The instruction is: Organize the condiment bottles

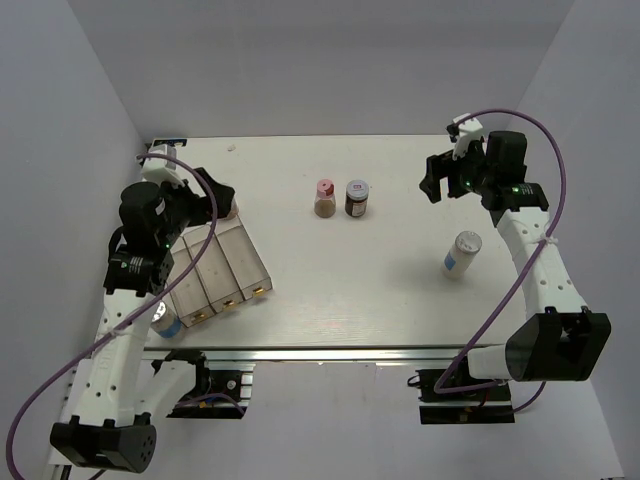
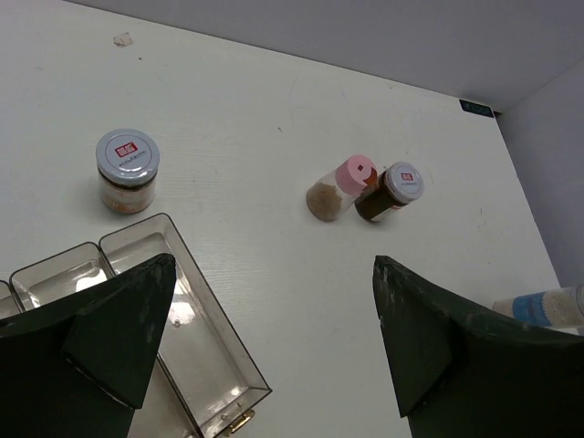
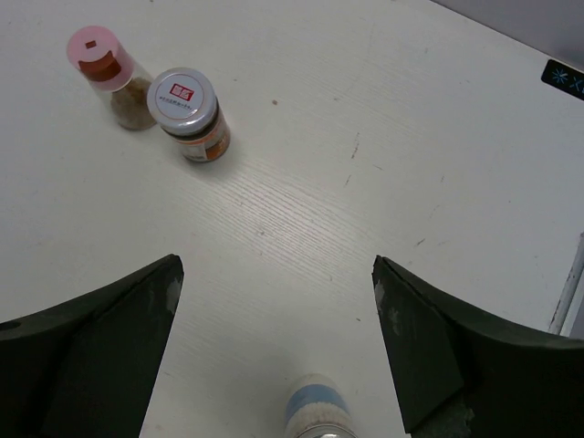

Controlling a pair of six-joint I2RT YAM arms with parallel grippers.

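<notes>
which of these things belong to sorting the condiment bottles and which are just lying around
Job: pink-lidded jar; dark brown jar; blue-label jar; tan silver-lidded jar; second blue-label jar, near-left edge; clear tray.
Lying about: small scrap.

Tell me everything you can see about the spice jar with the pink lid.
The pink-lidded jar is a small cylinder with a clear body, glass or plastic by its look, holding tan powder. Its round pink lid has a small darker rectangular mark on top. It stands upright near the middle of the white table. The dark brown jar stands close beside it, on its right in the top view; whether they touch cannot be told. Nothing holds it.
</notes>
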